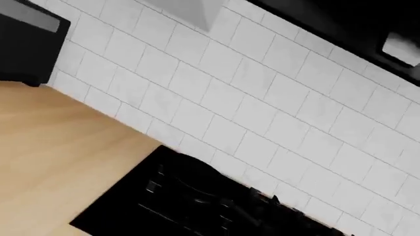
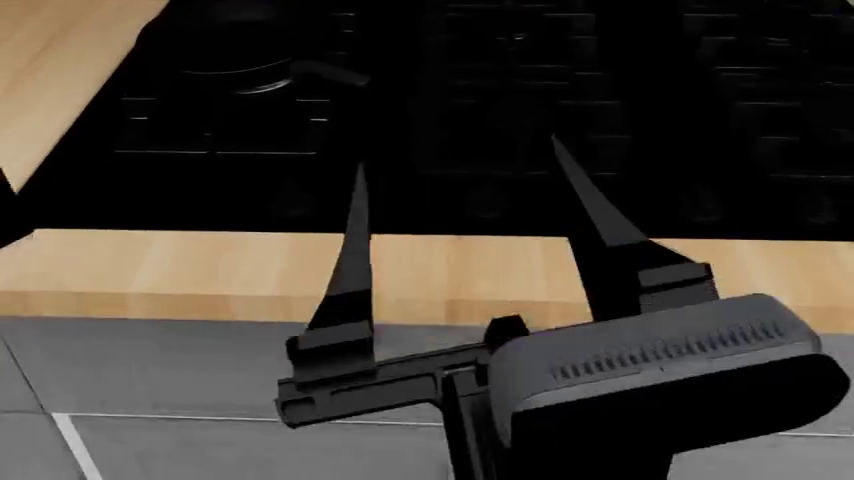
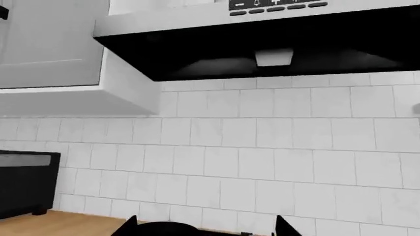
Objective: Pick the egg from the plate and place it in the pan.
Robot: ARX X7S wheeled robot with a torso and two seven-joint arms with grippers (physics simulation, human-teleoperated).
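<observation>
The pan (image 2: 247,62) sits at the far left of the black stovetop (image 2: 534,120) in the head view, a round dark shape barely lighter than the burner grates around it, with its short handle (image 2: 331,72) pointing toward the middle of the cooktop. Neither the egg nor the plate shows in any of the three views.

No brand name or readable word appears; the only markings are a row of small white symbols on the control strip (image 3: 276,5) of the range hood (image 3: 262,44), too small to read.

The right gripper (image 2: 461,195) fills the lower middle of the head view, held out in front of the wooden countertop (image 2: 174,270) edge. Its two long, tapered black fingers (image 2: 350,250) point up and away toward the stovetop, spread wide apart with nothing between them. Its grey vented wrist housing (image 2: 667,370) sits low on the right, in front of the grey cabinet fronts.

The left gripper shows only as a dark tip at the left edge of the head view; its camera looks at a tilt over white wall tiles (image 1: 249,98), countertop and a corner of the stovetop. A dark appliance (image 3: 26,182) stands on the counter at the wall.
</observation>
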